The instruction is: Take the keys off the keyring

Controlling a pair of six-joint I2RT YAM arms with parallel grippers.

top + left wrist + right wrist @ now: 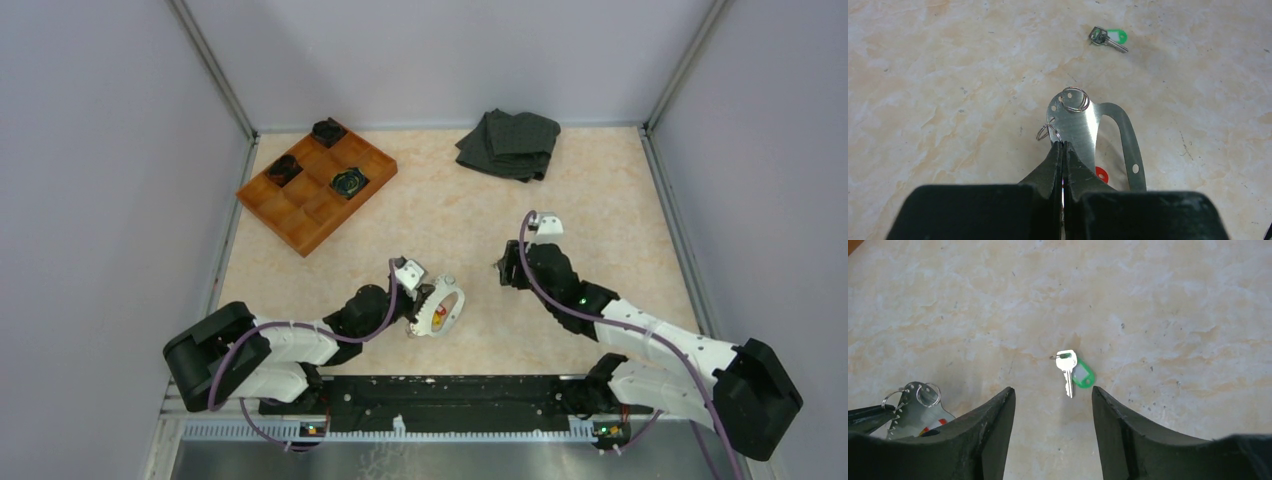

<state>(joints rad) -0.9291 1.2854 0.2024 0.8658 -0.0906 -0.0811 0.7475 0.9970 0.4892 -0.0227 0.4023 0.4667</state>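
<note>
Above the loose key [1067, 372], right gripper [1053, 390] stands part-open, empty; left gripper [1063, 145], clenched, apparently pinches the keyring [1079, 127].

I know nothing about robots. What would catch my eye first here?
A shiny metal keyring sits pinched in the left end effector, near the front middle of the table. Beside it, one key with a green tag lies loose on the table below the open right end effector. An orange tray and a dark cloth sit at the back.
</note>
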